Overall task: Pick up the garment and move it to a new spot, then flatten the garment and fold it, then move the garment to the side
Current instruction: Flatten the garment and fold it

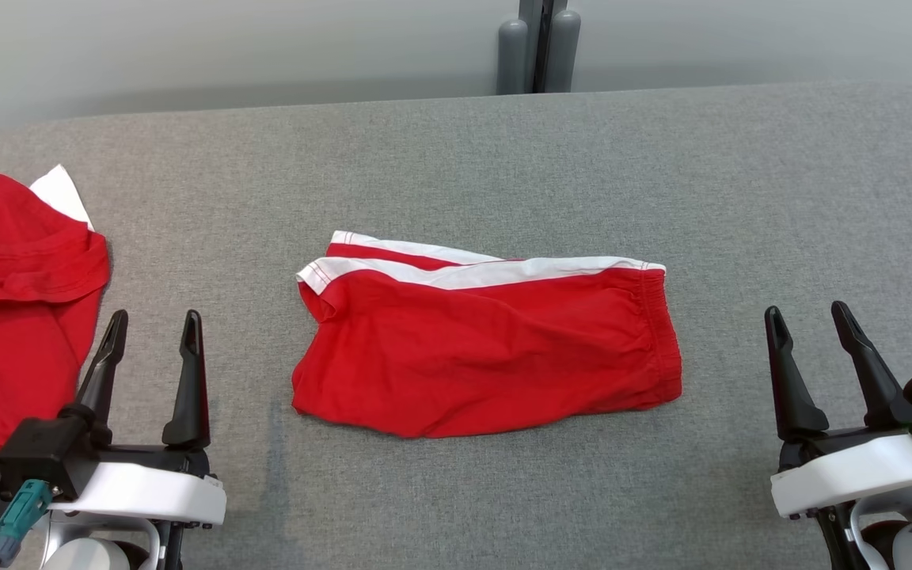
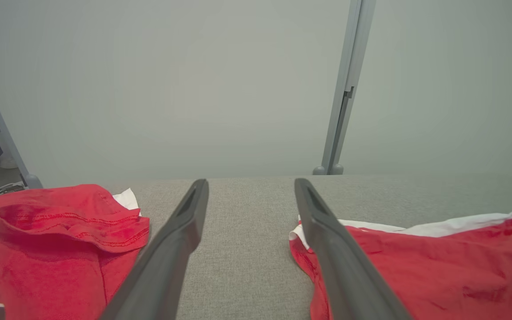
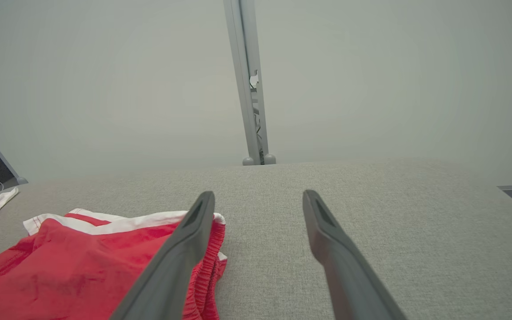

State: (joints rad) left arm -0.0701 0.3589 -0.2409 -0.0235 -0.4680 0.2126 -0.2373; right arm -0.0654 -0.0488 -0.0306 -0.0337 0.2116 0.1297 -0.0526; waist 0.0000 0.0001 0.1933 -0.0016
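Grey woven cloth covers the table (image 1: 456, 142) before me, with a pale wall behind it. My two grippers are both spread wide and hold nothing. My left gripper (image 1: 155, 317) sits left of the red shorts (image 1: 488, 356) and my right gripper (image 1: 807, 309) sits right of them. Each is clear of the fabric, with its fingers pointing away from me toward the wall and its white wrist low at the table's near edge. One pair of shorts lies flat mid-table between them. Its long axis runs left to right: the gathered waistband faces my right gripper, the leg openings face my left, and a white stripe lines the far edge. One other red garment (image 1: 13, 317) lies rumpled left of the shorts, beyond my left gripper, with a white piece at its far side. One grey post (image 1: 539, 47) stands beyond the shorts, past the table's far edge.
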